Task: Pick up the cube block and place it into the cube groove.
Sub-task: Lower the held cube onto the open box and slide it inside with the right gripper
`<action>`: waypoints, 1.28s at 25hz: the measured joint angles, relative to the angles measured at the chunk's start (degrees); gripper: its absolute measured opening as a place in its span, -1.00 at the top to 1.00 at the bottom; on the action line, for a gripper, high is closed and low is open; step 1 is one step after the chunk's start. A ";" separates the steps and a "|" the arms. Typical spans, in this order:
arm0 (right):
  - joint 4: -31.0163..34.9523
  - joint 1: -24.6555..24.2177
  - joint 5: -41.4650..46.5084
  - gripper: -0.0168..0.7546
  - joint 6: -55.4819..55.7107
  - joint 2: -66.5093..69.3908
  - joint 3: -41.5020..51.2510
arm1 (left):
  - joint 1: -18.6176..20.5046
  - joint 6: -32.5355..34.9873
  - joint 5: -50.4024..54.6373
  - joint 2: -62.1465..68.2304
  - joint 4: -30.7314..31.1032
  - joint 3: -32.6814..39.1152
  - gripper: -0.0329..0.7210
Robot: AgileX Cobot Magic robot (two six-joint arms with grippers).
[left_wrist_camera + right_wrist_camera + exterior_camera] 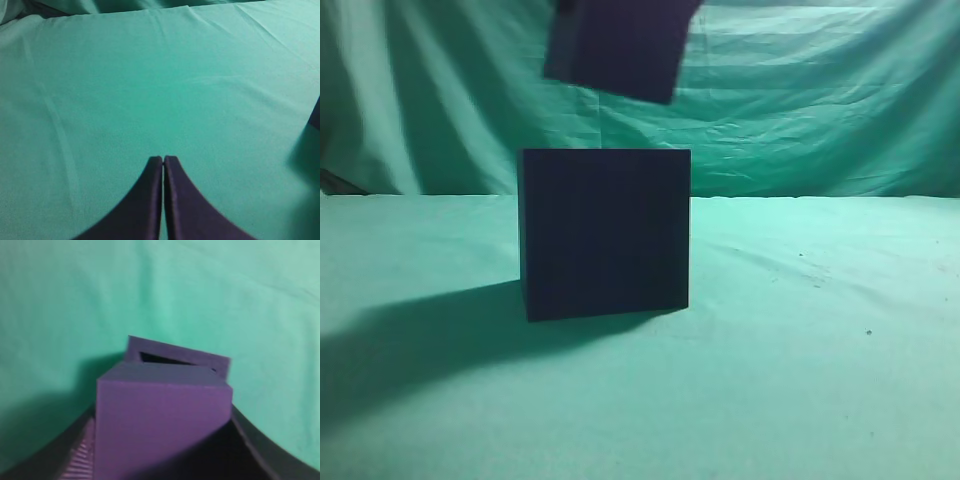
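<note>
Cube block (pixel 160 430) — tilted above cube groove (pixel 605 232), green cloth (pixel 820 350) around

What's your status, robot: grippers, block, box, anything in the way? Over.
Right gripper shut on cube block, tilted, above cube groove. Left gripper shut, empty, over the green cloth. Nothing in the way.

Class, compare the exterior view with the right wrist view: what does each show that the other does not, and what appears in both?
Only the exterior view shows the cube groove's plain front wall and the air gap between it and the tilted cube block above. Only the right wrist view shows the groove's open top and the right gripper shut on the block. Both show block, groove and green cloth.
</note>
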 joint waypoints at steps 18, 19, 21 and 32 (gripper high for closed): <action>-0.11 1.07 -3.42 -0.17 2.52 5.53 -0.61 | 0.00 0.00 0.00 0.00 0.00 0.00 0.91; -0.11 1.07 -2.99 -0.17 2.85 5.53 -0.61 | 0.00 0.00 0.00 0.00 0.00 0.00 0.91; -0.20 1.07 -2.03 -0.17 3.55 5.53 -0.61 | 0.00 0.00 0.00 0.00 0.00 0.00 0.91; -1.07 1.16 4.70 -0.17 4.41 5.65 -0.66 | 0.00 0.00 0.00 0.00 0.00 0.00 0.91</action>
